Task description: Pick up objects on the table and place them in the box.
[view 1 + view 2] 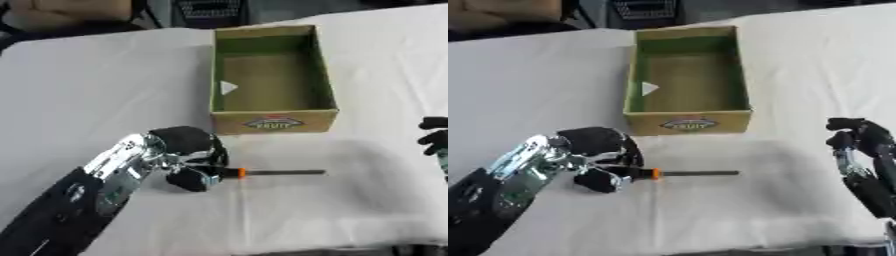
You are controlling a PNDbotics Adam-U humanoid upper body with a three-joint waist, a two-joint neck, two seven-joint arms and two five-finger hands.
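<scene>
Black fingers of your left hand point(194, 161) curl round the handle of a screwdriver point(278, 173), whose orange collar and dark shaft lie flat on the white tablecloth point(96, 85), just in front of the cardboard box point(274, 121). Only your right eye view shows your right hand point(859, 137) fully, fingers relaxed, holding nothing. Its front label reads roughly "FRUIT"; a white triangle lies inside.

head stereo pair, downward, table point(87, 75) shared
</scene>
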